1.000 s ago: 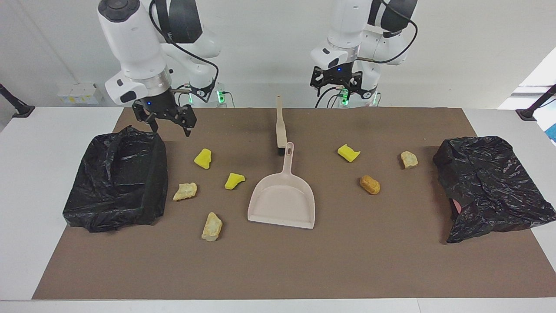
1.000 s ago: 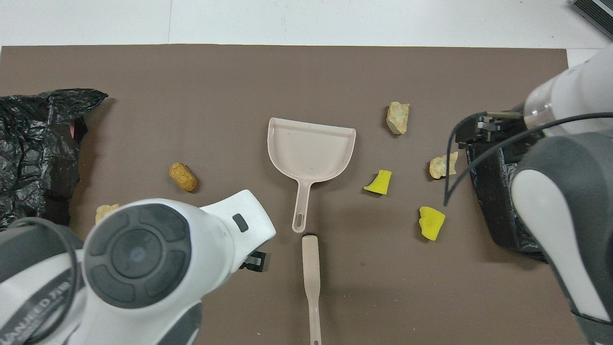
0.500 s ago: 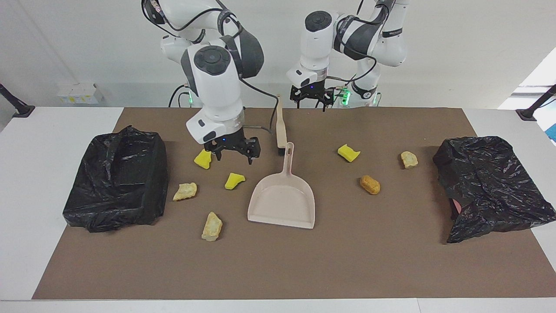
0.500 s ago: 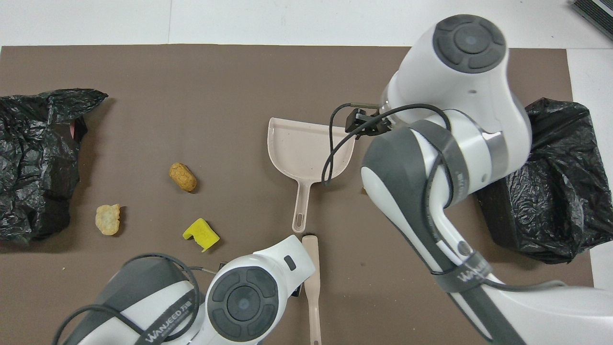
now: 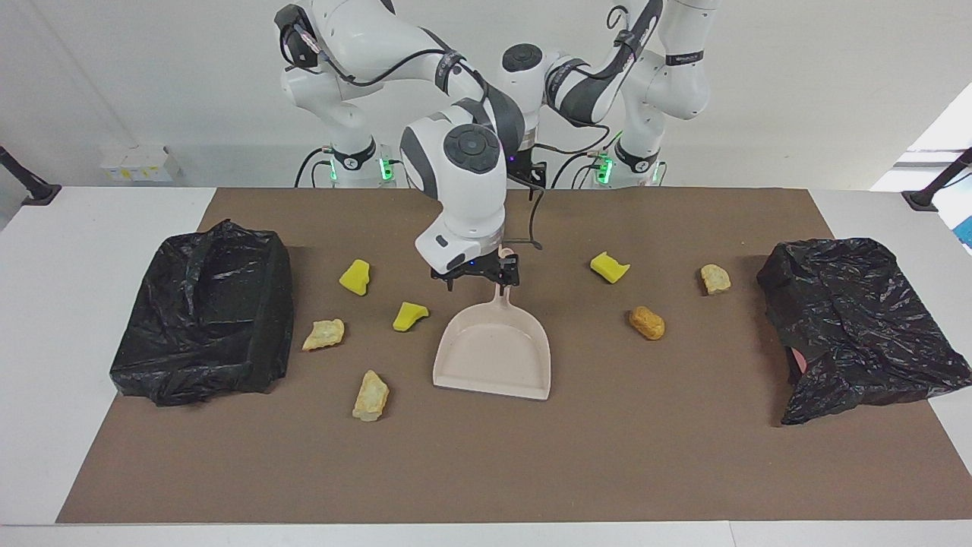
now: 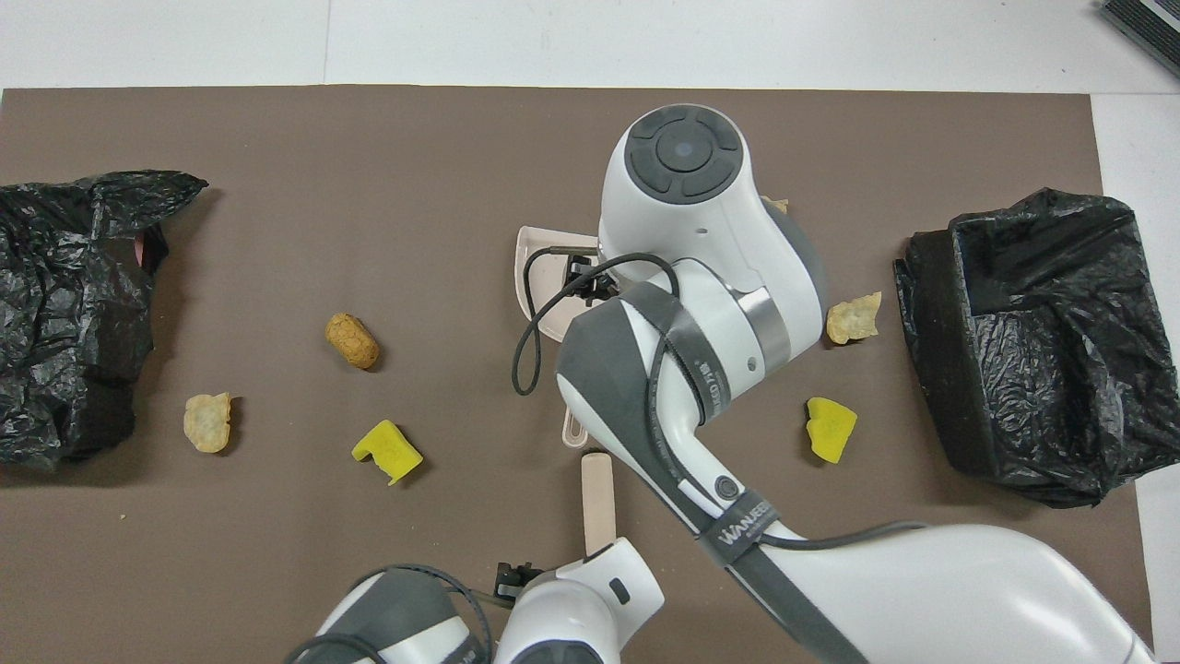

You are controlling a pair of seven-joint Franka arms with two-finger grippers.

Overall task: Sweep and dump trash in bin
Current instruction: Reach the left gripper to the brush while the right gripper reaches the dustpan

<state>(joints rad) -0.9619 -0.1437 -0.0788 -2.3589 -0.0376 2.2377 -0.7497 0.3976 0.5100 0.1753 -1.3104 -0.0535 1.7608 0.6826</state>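
Seven trash chunks (image 5: 411, 315) lay unswept. Right gripper (image 5: 477, 278), fingers apart, had swung from the bin (image 5: 201, 315) to over the dustpan (image 5: 493, 357) handle, probably to grasp; left gripper's fingers apart too.

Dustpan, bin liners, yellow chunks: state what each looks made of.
Dustpan: likely rigid plastic, beige, smooth matte, moulded rim and handle.
Bin liners: thin black plastic film, crinkled, with glossy highlights.
Yellow chunks: probably sponge foam, bright, dull-surfaced, with roughly cut edges.
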